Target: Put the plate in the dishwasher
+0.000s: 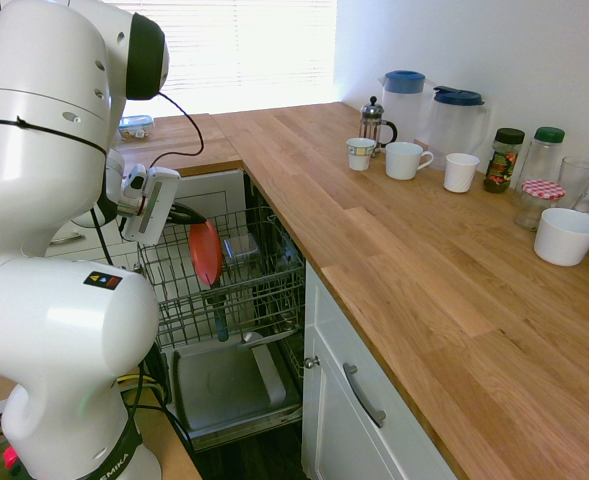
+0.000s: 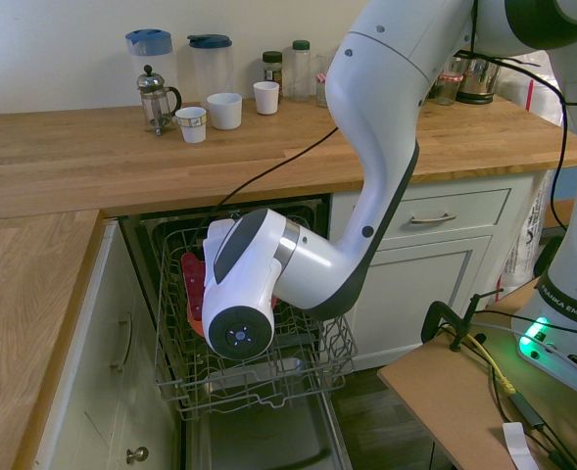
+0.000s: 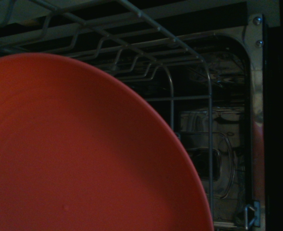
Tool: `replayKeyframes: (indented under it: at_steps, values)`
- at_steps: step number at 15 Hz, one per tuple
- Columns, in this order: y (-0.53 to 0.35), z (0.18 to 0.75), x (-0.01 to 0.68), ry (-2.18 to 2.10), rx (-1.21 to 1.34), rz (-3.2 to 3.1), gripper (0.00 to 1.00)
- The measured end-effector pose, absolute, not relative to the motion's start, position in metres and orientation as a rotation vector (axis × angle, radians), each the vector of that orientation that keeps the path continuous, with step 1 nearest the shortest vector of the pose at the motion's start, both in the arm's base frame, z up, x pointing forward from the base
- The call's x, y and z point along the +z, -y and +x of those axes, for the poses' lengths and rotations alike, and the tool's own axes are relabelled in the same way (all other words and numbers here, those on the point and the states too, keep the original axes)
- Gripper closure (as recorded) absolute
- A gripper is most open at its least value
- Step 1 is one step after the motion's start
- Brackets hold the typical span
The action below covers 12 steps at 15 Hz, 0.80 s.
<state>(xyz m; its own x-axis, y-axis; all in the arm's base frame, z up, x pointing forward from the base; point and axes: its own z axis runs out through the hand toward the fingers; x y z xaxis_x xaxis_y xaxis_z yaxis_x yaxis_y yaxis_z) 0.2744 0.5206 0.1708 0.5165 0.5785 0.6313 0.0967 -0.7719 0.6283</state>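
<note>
rack (image 1: 174,268) in the dishwasher (image 1: 236,385), cups (image 1: 404,161) on the counter (image 1: 394,250), coffee press (image 1: 372,124) behind them, drawer (image 2: 435,217) beside dishwasher

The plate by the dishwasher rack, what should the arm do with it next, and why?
Probably ease the plate down a little, keeping it on edge, until the wire rack takes its weight. The hand seems to hold it by its upper edge, and it already stands steeply tilted at the rack; whether it touches the wires can't be told.

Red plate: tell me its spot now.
In the first exterior view, the plate is left of center, upright at the wire rack, just right of the tool.
</note>
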Motion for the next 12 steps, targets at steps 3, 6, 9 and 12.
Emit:
replayKeyframes:
  at_steps: [3,6,9,12]
  values:
    - [-0.522,0.274,0.166,-0.554,1.198,2.235,0.00]
    - [-0.522,0.272,0.163,-0.557,1.187,2.241,0.00]
    - [-0.521,0.270,0.157,-0.561,1.160,2.259,0.00]
    - [-0.520,0.270,0.155,-0.562,1.152,2.263,0.00]
